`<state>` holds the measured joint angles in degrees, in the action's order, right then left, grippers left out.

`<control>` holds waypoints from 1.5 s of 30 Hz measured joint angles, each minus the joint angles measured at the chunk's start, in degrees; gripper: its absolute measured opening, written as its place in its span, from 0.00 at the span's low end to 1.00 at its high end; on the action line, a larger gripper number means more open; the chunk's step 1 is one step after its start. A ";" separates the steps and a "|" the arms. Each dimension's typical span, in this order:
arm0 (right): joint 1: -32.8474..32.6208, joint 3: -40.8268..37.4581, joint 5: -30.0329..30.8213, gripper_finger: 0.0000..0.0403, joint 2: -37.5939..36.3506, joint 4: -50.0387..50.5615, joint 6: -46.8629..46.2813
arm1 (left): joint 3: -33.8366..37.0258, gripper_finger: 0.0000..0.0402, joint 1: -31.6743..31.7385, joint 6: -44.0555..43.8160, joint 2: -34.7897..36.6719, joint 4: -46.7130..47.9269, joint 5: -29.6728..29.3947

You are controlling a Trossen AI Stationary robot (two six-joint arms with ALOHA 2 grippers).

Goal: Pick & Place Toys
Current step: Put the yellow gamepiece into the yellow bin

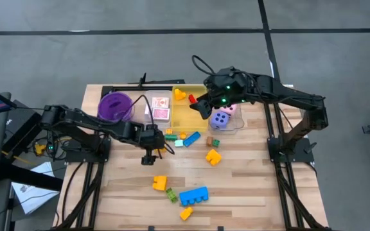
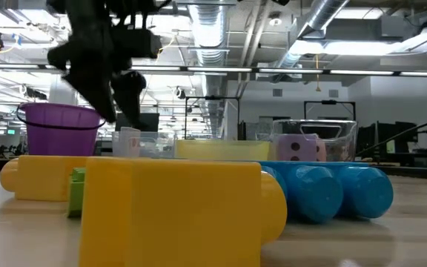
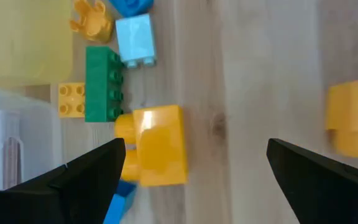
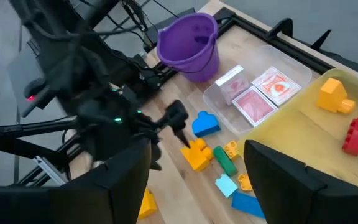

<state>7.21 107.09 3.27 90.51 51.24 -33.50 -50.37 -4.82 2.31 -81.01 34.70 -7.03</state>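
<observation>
My left gripper (image 1: 149,154) is open and points down over the table's middle; it also shows in the right wrist view (image 4: 179,124). A yellow block (image 3: 160,146) lies on the wood below it, between the open fingers and near one finger (image 3: 92,174). Beside it lie a green block (image 3: 102,84), a light blue block (image 3: 135,40) and small yellow pieces. My right gripper (image 1: 201,106) is open and empty above the yellow bin (image 1: 188,115), which holds a yellow block (image 4: 334,96) and a red block (image 4: 356,134). The purple die (image 1: 220,119) and the pink die (image 1: 230,109) sit in a clear bin.
A purple bowl (image 1: 115,106) stands at the far left. A clear bin with playing cards (image 1: 160,109) is beside it. Loose blocks lie toward the near edge: yellow (image 1: 212,156), yellow (image 1: 159,183), green (image 1: 171,192), blue (image 1: 193,196), yellow (image 1: 185,213).
</observation>
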 joint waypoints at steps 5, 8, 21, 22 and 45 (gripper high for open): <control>-0.10 0.00 0.03 0.62 -1.33 0.82 0.00 | 5.50 0.96 2.65 1.49 0.00 -6.39 0.42; -0.10 0.00 0.22 0.62 -1.41 0.97 0.00 | 7.61 0.96 4.25 1.42 -0.04 -9.42 1.69; -0.07 0.00 0.22 0.62 -1.32 2.20 0.50 | 9.66 0.95 8.15 0.06 -8.65 -15.02 1.57; -0.07 0.00 0.20 0.62 -1.32 2.39 0.50 | 9.59 0.95 8.21 -0.24 -8.87 -15.03 1.68; -0.07 0.00 0.19 0.62 -1.32 2.71 0.44 | 9.68 0.64 8.11 -4.30 -7.79 -14.92 2.93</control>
<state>7.14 107.09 3.46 89.19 53.95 -33.06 -40.69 3.29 -1.99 -88.80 19.78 -4.10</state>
